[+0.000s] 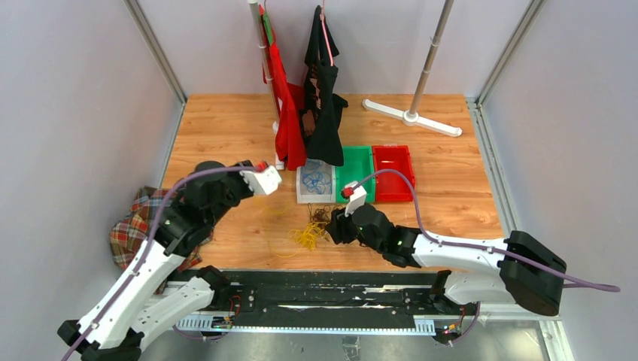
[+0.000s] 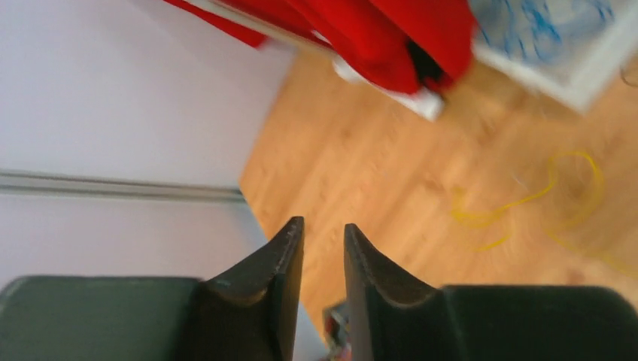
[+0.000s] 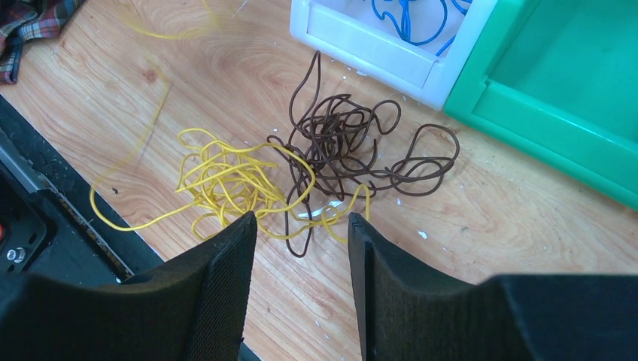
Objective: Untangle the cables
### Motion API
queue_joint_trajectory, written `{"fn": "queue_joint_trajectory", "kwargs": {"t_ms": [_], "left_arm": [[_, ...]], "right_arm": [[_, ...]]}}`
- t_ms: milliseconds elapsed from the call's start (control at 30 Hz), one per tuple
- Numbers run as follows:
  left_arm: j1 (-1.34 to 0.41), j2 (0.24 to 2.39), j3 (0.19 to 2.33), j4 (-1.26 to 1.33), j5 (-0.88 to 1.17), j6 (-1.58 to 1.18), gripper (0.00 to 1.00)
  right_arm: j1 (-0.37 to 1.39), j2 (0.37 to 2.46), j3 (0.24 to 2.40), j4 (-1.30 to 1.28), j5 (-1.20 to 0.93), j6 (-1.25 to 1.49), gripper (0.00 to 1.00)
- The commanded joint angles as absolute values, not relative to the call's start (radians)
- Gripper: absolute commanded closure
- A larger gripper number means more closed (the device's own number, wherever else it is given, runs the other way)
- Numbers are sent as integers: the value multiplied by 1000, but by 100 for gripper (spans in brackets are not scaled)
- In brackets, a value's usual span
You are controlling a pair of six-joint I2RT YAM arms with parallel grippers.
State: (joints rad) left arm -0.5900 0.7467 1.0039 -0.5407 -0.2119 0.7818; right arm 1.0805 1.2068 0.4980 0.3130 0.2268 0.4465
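Black, mesh-faced fingers of the right gripper (image 3: 301, 218) stand parted with nothing between them, close by where the thin yellow cable (image 3: 226, 177) and the wiry brown cable (image 3: 338, 135) cross in loose tangles on the wooden table (image 3: 489, 226). The blue cable (image 3: 410, 19) lies in the white tray (image 3: 361, 45), cut off at the top edge. Only the overhead view shows the red tray (image 1: 393, 173). The left gripper (image 2: 323, 226), in a blurred picture, shows a narrow empty gap, seemingly just ajar
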Motion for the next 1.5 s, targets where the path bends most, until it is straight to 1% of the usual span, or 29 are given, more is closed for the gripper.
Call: {"fn": "queue_joint_trajectory", "kwargs": {"t_ms": [0, 67, 133, 167, 233, 367, 467, 633, 733, 833, 967, 1067, 1167, 1233, 1333, 1367, 1467], "left_arm": [[-556, 748, 866, -701, -209, 943, 58], [-542, 782, 828, -763, -166, 987, 44], [-542, 834, 830, -860, -77, 1016, 22], [-542, 860, 851, -920, -17, 1008, 14], [-541, 900, 895, -984, 133, 968, 9], [-561, 928, 928, -1024, 445, 898, 10], [-622, 942, 889, -1024, 516, 919, 12], [-696, 1008, 814, -1007, 494, 980, 20], [-721, 1009, 758, -930, 461, 991, 23], [-753, 1000, 705, -820, 402, 981, 28], [-782, 1018, 656, -721, 334, 991, 38], [-797, 1033, 610, -609, 253, 957, 47], [-800, 1042, 594, -575, 239, 961, 58], [-801, 1040, 600, -572, 214, 950, 70], [-801, 1022, 633, -580, 153, 925, 94], [-801, 1009, 653, -598, 146, 920, 98], [-801, 964, 737, -655, 164, 874, 99]], "right_arm": [[1092, 1203, 542, 299, 215, 428, 52], [1092, 1208, 546, 299, 212, 429, 52], [1094, 1207, 548, 299, 209, 430, 53], [1094, 1208, 550, 299, 208, 430, 53], [1094, 1208, 552, 298, 208, 431, 53], [1095, 1208, 553, 292, 212, 435, 53], [1095, 1203, 551, 290, 219, 442, 53], [1095, 1189, 560, 278, 232, 441, 54], [1095, 1180, 560, 271, 246, 447, 54], [1095, 1171, 554, 275, 256, 458, 55], [1094, 1160, 546, 283, 261, 460, 55], [1095, 1154, 542, 286, 264, 462, 56], [1095, 1149, 540, 288, 257, 464, 56], [1095, 1145, 540, 288, 248, 463, 56], [1095, 1132, 536, 300, 231, 458, 56], [1096, 1129, 535, 304, 222, 456, 54], [1107, 1119, 546, 314, 206, 440, 50]]}}
